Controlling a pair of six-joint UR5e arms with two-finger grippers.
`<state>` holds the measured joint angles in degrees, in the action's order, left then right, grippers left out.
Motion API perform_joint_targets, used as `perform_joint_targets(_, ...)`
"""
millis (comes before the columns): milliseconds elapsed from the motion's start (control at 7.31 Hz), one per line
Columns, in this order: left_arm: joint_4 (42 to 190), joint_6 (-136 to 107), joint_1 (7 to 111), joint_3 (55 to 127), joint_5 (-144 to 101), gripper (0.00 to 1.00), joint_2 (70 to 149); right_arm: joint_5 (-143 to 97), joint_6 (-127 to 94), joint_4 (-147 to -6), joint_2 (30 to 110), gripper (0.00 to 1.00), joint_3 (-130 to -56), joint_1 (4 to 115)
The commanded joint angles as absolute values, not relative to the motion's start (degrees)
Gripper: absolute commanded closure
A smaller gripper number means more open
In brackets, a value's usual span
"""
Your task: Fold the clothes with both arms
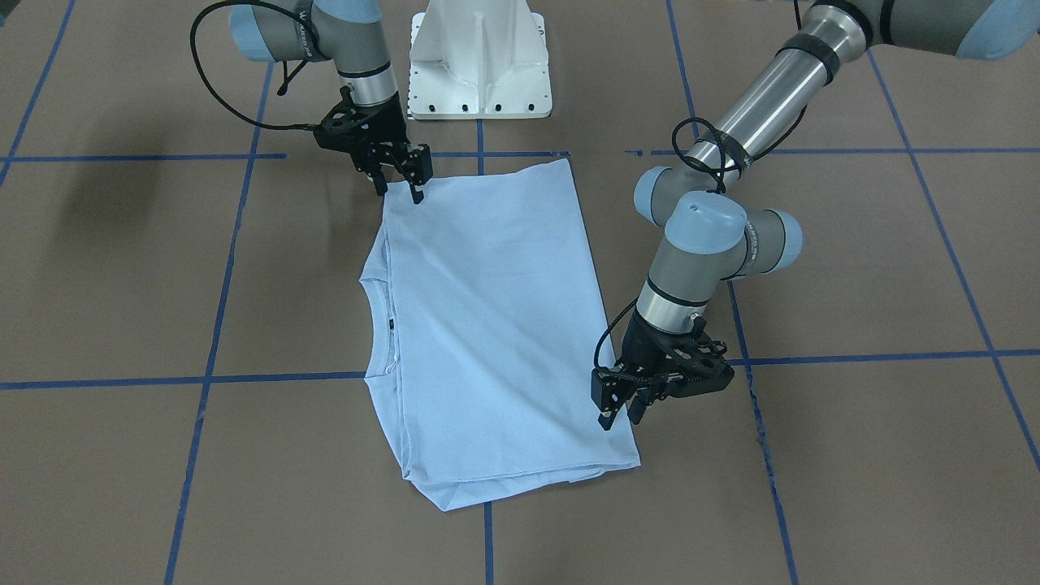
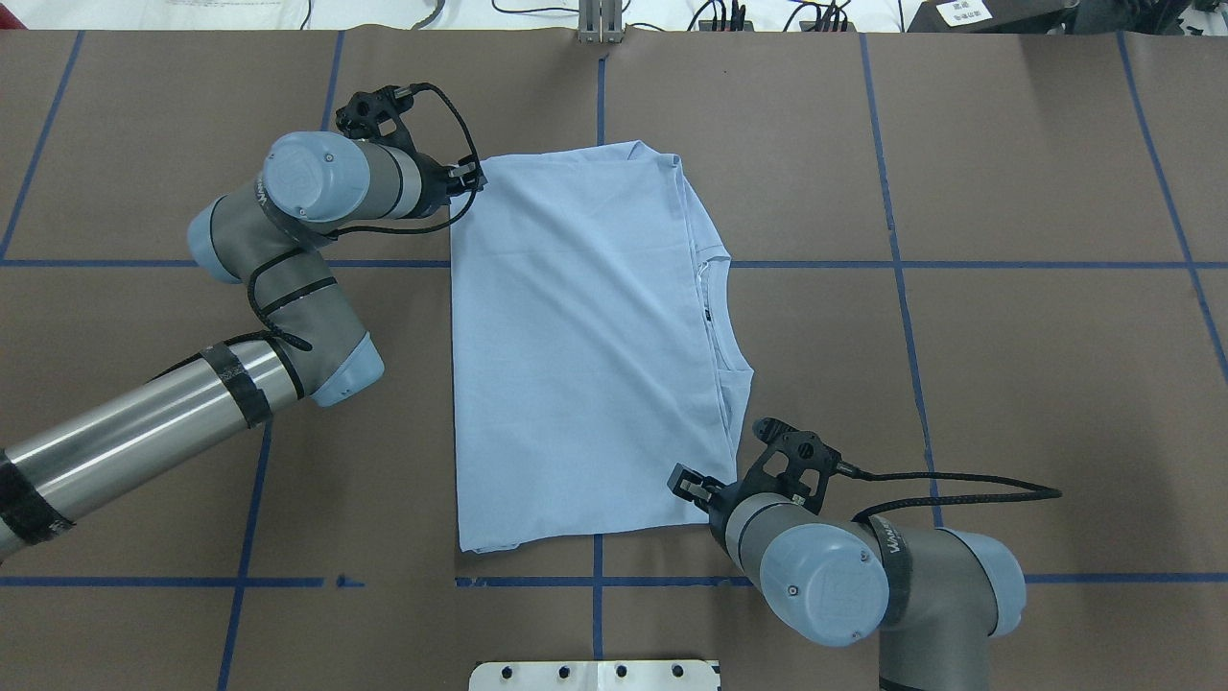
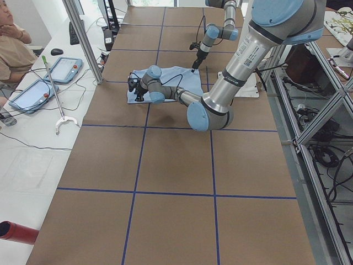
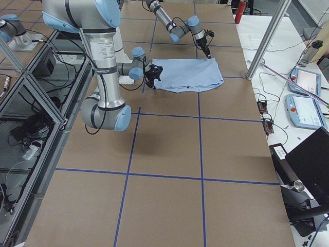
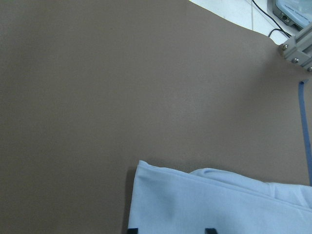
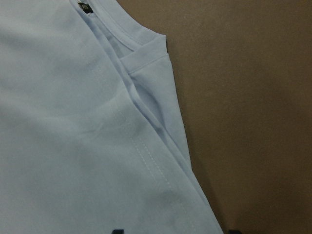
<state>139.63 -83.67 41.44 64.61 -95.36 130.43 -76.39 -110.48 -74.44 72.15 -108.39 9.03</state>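
The light blue T-shirt lies flat on the brown table, folded into a rectangle with its sleeves tucked in. Its collar points to my right, and the print is hidden. My left gripper is open, with its fingers straddling the shirt's far corner on the hem side; it also shows in the overhead view and in its wrist view. My right gripper is open over the near corner on the collar side; it also shows in the overhead view and in its wrist view. Neither gripper holds cloth.
The white pedestal base stands at the robot's edge of the table, just behind the shirt. Blue tape lines cross the brown surface. An operator sits at a side bench with tablets.
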Motion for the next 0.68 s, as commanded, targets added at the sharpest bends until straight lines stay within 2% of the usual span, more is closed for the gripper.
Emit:
perform_joint_targets(0, 139.57, -83.67, 41.13, 64.69, -95.36, 0.45, 130.43, -76.46, -110.48, -74.44, 72.33, 1.0, -108.28, 8.79)
perform_joint_targets(547, 139.66, -83.67, 40.96, 64.6, -95.27, 0.45, 130.34, -76.73, -110.39, -74.53, 71.98, 1.0, -108.72, 8.44)
